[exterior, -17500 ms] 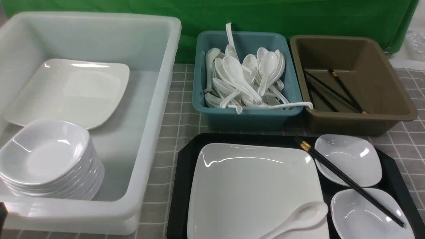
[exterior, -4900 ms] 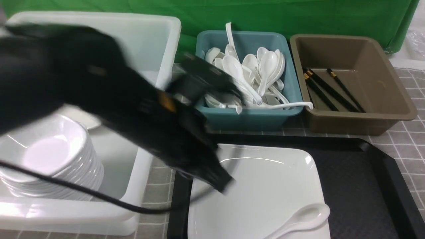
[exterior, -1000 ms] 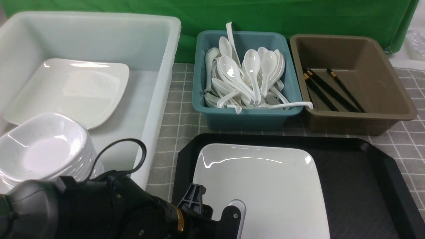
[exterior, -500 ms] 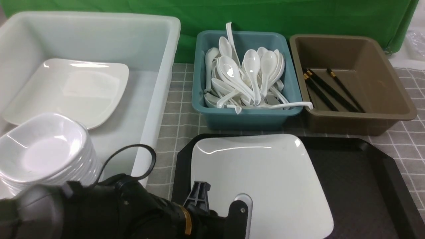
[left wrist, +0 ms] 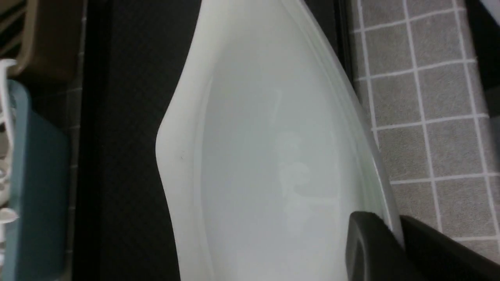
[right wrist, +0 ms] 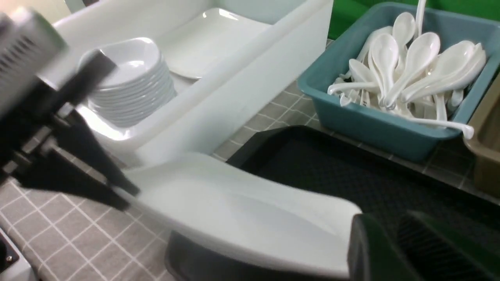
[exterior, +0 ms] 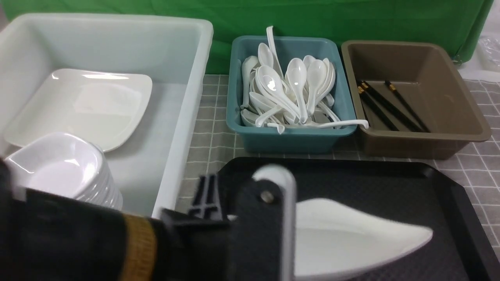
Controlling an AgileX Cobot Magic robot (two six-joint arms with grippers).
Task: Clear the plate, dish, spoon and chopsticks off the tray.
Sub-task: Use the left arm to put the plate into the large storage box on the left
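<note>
My left gripper [exterior: 291,234] is shut on the near left rim of the white square plate [exterior: 351,238]. The plate hangs tilted above the black tray [exterior: 390,183], its near left rim highest. In the left wrist view the two black fingers [left wrist: 371,242] pinch the plate [left wrist: 273,136] at its edge. In the right wrist view my right gripper [right wrist: 394,234] hovers over the tray [right wrist: 312,164] beside the plate [right wrist: 242,210], jaws slightly apart and holding nothing. Black chopsticks [exterior: 386,105] lie in the brown tub, white spoons [exterior: 289,89] in the blue tub, and stacked dishes [exterior: 62,171] in the white bin.
The large white bin [exterior: 187,117] stands left of the tray and holds another square plate [exterior: 82,105]. The blue tub [exterior: 289,136] and brown tub [exterior: 449,117] stand behind the tray. My left arm [exterior: 78,242] fills the near left corner. A grey checked cloth [exterior: 211,136] covers the table.
The left gripper closed on the plate's near rim and rose, lifting the plate off the tray and tipping it steeply. The tray floor under it now shows.
</note>
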